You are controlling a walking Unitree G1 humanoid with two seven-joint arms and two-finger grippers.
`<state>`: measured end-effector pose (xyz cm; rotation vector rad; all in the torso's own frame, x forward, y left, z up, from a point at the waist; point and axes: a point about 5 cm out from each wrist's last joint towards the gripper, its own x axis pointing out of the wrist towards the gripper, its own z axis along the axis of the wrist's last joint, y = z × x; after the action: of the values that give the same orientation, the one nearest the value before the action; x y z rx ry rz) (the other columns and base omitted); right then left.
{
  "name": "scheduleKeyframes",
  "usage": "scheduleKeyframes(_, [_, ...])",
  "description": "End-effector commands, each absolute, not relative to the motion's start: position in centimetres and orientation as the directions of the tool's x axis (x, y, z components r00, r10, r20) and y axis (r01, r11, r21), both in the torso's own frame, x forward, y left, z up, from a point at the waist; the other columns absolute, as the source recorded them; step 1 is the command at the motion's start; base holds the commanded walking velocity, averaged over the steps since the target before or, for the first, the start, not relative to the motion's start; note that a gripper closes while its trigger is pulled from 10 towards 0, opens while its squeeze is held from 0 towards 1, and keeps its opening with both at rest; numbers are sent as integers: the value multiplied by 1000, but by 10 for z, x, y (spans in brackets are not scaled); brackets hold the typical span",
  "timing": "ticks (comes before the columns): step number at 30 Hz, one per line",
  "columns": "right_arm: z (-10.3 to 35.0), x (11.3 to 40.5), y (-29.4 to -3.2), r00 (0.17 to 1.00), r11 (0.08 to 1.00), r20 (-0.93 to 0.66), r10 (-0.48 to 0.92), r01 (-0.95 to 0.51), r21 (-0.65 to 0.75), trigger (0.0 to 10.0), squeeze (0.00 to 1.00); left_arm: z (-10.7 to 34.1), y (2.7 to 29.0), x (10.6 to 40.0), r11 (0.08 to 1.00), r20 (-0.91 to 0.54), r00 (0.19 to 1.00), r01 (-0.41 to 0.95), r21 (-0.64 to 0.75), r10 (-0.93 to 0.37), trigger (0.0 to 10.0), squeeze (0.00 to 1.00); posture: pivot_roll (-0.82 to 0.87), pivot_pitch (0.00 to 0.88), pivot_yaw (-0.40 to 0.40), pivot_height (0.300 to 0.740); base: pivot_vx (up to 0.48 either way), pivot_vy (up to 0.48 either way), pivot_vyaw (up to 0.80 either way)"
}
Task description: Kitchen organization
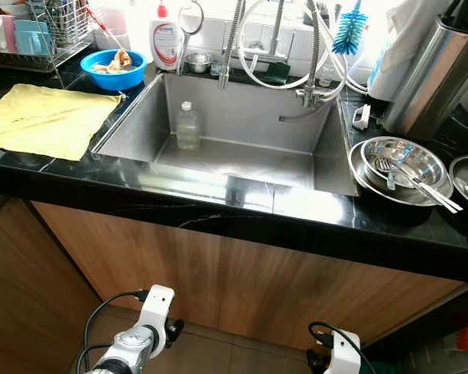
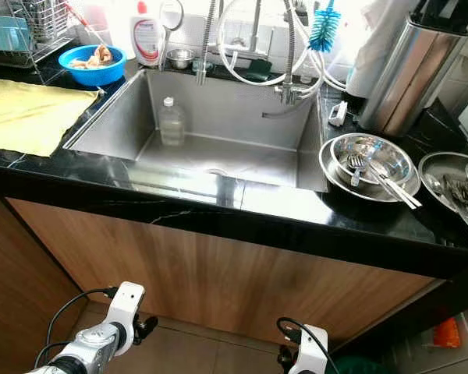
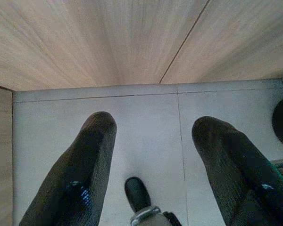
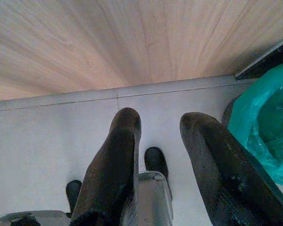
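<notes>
The counter [image 1: 218, 206] was black with thin white veins, the sink [image 1: 242, 156] steel grey. A yellow cloth [image 1: 47, 117] lay by a blue bowl [image 1: 114, 68]. The brush [image 1: 349, 33] was blue, the cabinet [image 1: 242, 280] wood-brown, the bag [image 4: 266, 127] teal.

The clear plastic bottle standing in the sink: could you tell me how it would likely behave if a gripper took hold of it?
The bottle looks thin-walled and clear, so it would probably be light and dent under squeeze. It stands upright and narrow on the smooth sink floor, so a sideways nudge might tip or slide it.
</notes>
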<state>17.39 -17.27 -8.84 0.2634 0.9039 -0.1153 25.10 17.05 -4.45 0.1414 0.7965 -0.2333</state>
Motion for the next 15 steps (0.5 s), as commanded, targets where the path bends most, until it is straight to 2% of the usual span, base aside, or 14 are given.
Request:
scheduleKeyframes(1, [-90, 170, -176, 602, 963, -799, 7, 211, 167, 10000, 0, -45, 169, 251, 962, -723, 673, 269, 42, -156, 10000, 0, 61, 0, -65, 740, 0, 0, -675])
scheduleKeyframes(15, [-91, 169, -176, 593, 967, -805, 13, 196, 160, 10000, 0, -46, 170, 249, 967, -727, 670, 251, 32, -150, 10000, 0, 68, 0, -74, 740, 0, 0, -657])
